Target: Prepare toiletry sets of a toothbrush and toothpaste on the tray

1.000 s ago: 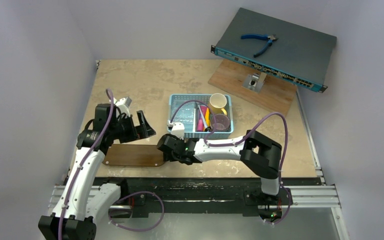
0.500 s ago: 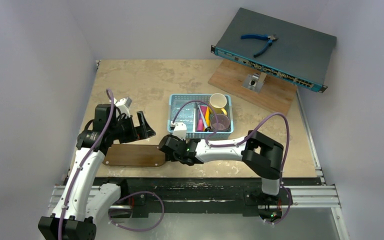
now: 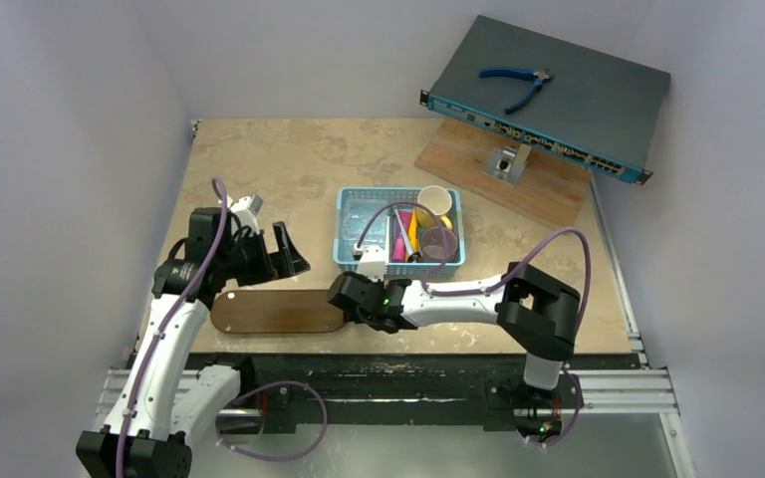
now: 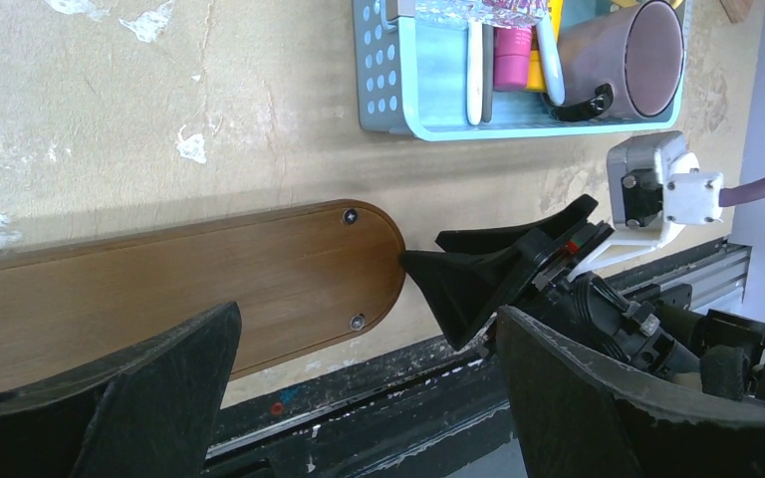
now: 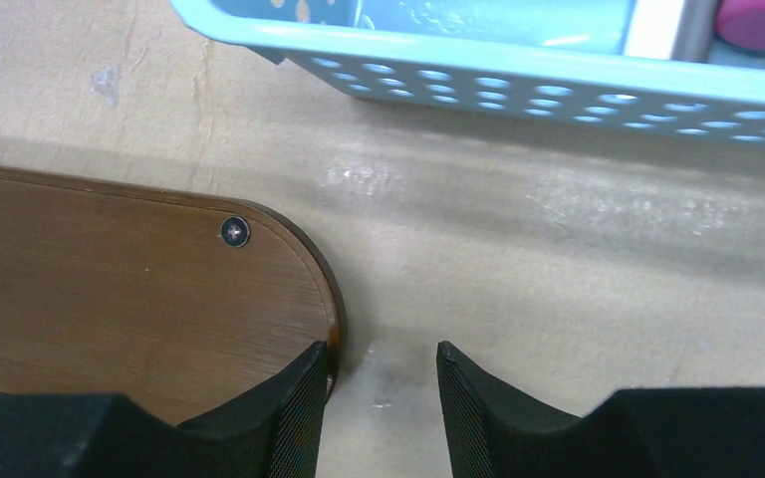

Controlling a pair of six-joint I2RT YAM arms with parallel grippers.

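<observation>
The dark-brown oval tray (image 3: 277, 311) lies near the table's front edge and is bare. My right gripper (image 3: 343, 298) is open at the tray's right end. In the right wrist view (image 5: 379, 354) its left finger (image 5: 294, 398) overlaps the tray's rim (image 5: 159, 299) and bare table shows between the jaws. A pink tube (image 3: 398, 242), a yellow tube (image 3: 411, 235) and pale brushes (image 4: 475, 70) lie in the light-blue basket (image 3: 349, 224). My left gripper (image 3: 289, 254) is wide open and empty above the tray's middle (image 4: 209, 289).
A cream cup (image 3: 434, 204) and a purple cup (image 3: 439, 242) stand in the basket's right part. At the back right a network switch (image 3: 558, 90) with blue pliers (image 3: 518, 82) on top rests tilted over a lighter wooden board (image 3: 468, 159).
The tray has slid a little to the right, and my right gripper has moved right with its end. The left arm has not moved.
</observation>
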